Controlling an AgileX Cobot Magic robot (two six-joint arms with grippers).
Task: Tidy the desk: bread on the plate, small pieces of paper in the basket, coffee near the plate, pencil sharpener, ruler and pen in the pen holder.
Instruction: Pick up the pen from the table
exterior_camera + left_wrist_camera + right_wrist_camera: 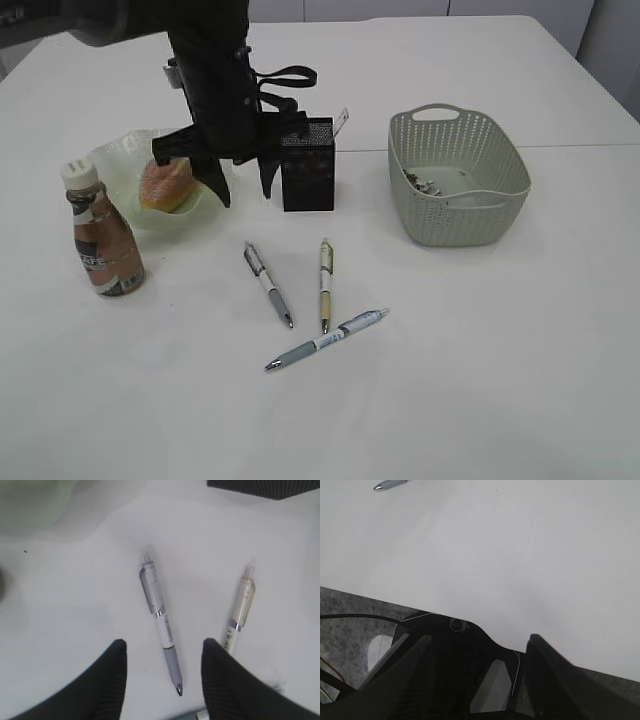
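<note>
My left gripper is open and empty, hanging above the table between the plate and the pen holder. In the left wrist view its jaws frame a grey-and-white pen lying below; this pen also shows in the exterior view. A cream pen and a blue-grey pen lie beside it. Bread sits on the pale green plate. The coffee bottle stands by the plate. The black mesh pen holder has a ruler tip sticking out. My right gripper is open and empty.
The green basket at the right holds small paper pieces. The right wrist view looks across the table's near edge over the robot base. The cream pen lies just outside the left gripper's right jaw.
</note>
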